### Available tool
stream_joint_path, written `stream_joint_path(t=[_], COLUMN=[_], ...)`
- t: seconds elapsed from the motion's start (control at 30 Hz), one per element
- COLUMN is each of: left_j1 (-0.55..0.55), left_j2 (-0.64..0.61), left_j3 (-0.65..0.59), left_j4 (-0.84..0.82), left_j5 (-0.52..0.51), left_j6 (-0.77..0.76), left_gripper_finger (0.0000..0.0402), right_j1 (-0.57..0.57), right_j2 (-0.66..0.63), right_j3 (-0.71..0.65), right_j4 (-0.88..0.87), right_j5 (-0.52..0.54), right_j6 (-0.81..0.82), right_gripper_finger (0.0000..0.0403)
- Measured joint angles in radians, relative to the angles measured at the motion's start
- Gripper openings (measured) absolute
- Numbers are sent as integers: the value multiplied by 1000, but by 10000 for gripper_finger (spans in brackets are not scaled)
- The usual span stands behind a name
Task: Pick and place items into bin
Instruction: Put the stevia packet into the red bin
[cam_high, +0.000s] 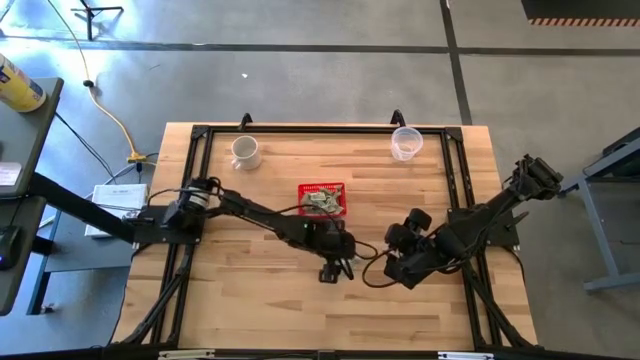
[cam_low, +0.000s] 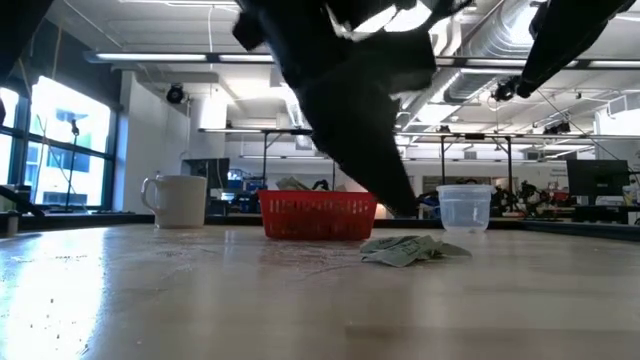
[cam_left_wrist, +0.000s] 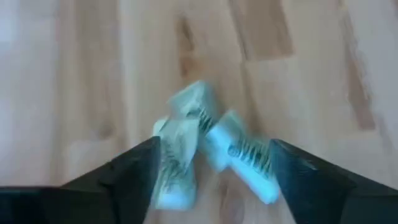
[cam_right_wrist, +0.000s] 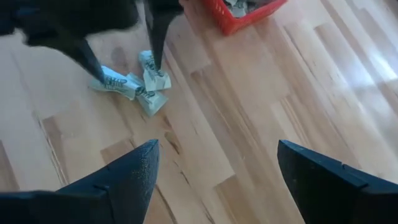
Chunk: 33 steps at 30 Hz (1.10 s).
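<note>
A small clump of pale green-and-white wrapper pieces (cam_right_wrist: 134, 84) (cam_left_wrist: 205, 146) (cam_low: 405, 250) lies on the wooden table, nearer than the red basket (cam_high: 323, 186) (cam_low: 318, 216) (cam_right_wrist: 239, 18). More pieces lie inside the basket. My left gripper (cam_left_wrist: 214, 142) (cam_high: 336, 268) is open and points down at the clump, one finger on each side of it (cam_right_wrist: 93, 62). My right gripper (cam_right_wrist: 217, 146) (cam_high: 400, 262) is open and hovers right of the clump, holding nothing. My left gripper comes at the wrapper clump from above with its fingertips (cam_right_wrist: 155, 59) at the clump's two ends. The clump lies flat on the table. I cannot tell whether the fingertips touch it.
A white mug (cam_high: 245, 150) (cam_low: 180, 200) stands at the far left of the table and a clear plastic cup (cam_high: 405, 143) (cam_low: 465, 208) at the far right. A black frame (cam_high: 300, 130) runs along the table's edges. Bare wood lies on the near side.
</note>
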Motion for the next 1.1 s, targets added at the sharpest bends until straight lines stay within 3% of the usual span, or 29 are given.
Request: stream_joint_path(t=[0.13,0.4,0.53,0.67,0.77,0.83,0.97,1.1], left_j1=[53,99,94,36,10,42,163,226], left_j2=[41,74,35,-80,-149,-162,-138,-115], left_j3=[0,6,93,300,387,375,249,73], left_j4=[25,4,-293,-475,-527,-601,-638,-480], left_j5=[67,20,23,5,-162,-280,-112,-148], left_j6=[3,18,-45,-47,-28,-13,-8,-65], left_gripper_finger=[256,28,28,23,23,26,39,39], right_j1=[8,12,12,6,-2,-9,-22,-23], right_j2=[0,0,0,0,1,1,1,1], right_j3=[0,0,0,0,0,0,0,0], right_j4=[-5,-8,-14,-27,-32,-31,-9,25], right_j5=[4,37,50,87,113,130,176,178], right_j6=[43,72,72,67,52,37,-28,-33], right_gripper_finger=[316,316,316,316,316,316,316,316])
